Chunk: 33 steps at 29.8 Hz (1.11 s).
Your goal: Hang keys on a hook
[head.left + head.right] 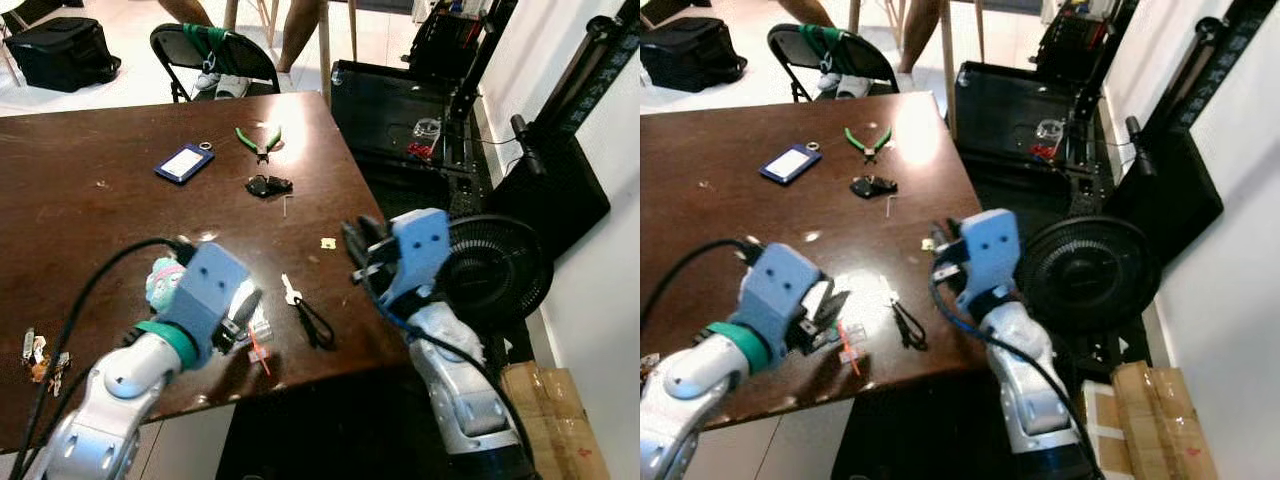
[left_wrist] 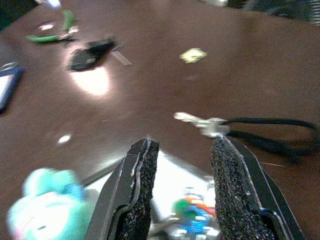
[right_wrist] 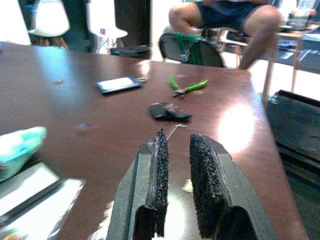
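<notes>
A silver key on a black cord loop lies near the front edge of the brown table. My left gripper is open just left of the key, low over a clear plastic tag with a colourful charm and a red strip. A teal plush charm sits beside its wrist. My right gripper hovers at the table's right edge, just right of the key, open by a narrow gap with nothing between its fingers.
Farther back on the table lie a black key fob, green pliers, a blue card tag and a yellow scrap. More keys lie front left. A black fan stands right; a folding chair and a person's legs are behind.
</notes>
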Available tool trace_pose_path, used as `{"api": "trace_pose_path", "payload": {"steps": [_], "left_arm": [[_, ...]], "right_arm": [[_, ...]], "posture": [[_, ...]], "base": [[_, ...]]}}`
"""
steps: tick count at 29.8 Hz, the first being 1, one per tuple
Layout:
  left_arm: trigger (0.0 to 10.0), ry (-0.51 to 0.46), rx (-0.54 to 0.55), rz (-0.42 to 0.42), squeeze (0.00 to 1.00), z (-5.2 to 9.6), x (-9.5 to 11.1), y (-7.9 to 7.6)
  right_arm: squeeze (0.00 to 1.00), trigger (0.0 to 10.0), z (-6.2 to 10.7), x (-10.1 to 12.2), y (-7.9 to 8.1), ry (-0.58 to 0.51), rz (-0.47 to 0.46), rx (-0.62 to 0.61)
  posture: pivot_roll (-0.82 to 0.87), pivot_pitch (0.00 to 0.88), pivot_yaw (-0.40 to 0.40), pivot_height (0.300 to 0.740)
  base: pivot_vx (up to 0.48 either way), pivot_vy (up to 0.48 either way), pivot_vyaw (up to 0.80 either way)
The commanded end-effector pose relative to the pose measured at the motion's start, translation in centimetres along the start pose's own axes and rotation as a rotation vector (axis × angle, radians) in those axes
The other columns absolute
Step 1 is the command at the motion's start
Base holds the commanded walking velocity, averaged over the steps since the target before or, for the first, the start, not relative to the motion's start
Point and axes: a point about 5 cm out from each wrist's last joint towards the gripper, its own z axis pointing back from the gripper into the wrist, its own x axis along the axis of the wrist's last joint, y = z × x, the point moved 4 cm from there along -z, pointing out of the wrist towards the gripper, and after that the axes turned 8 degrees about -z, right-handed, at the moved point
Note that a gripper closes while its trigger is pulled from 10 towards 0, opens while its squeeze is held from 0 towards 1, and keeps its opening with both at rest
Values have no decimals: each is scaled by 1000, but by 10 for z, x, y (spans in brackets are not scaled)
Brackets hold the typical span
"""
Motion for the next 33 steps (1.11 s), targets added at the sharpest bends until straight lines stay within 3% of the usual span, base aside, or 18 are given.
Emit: {"api": "trace_pose_path", "payload": {"steps": [1,2,3,4,8,9,14,18,33], "left_arm": [[10000,21,-33,5,0,0,-4,-5],[10000,28,-52,19,0,0,-6,-8],[10000,28,-52,19,0,0,-6,-8],[10000,32,-67,29,0,2,-8,-10],[10000,35,-78,36,0,3,-9,-11],[10000,35,-83,53,0,4,-10,-14],[10000,32,-93,68,0,4,-9,-18],[10000,27,-111,70,0,3,-8,-22],[10000,21,-96,77,0,-1,-7,-18]], "right_arm": [[0,10000,-2,-11,5,49,-5,38],[0,10000,-5,-19,18,93,19,136],[0,10000,-5,-19,18,93,19,136],[0,10000,-4,-27,29,141,49,243],[0,10000,-2,-34,36,178,79,316],[0,10000,9,-51,34,270,156,387],[0,10000,16,-62,30,321,184,401],[0,10000,21,-66,34,343,149,438],[0,10000,23,-77,26,380,117,420]], "posture": [[-23,105,85,740],[-17,106,87,740],[-17,106,87,740],[-16,108,86,740],[-16,108,86,740],[-25,116,80,740],[-35,120,82,740],[-35,120,82,740],[-44,118,101,740]], "base": [[0,0,0],[0,0,0],[0,0,0],[0,0,0],[0,0,0],[0,0,0],[0,0,0],[0,0,0],[0,0,0]]}}
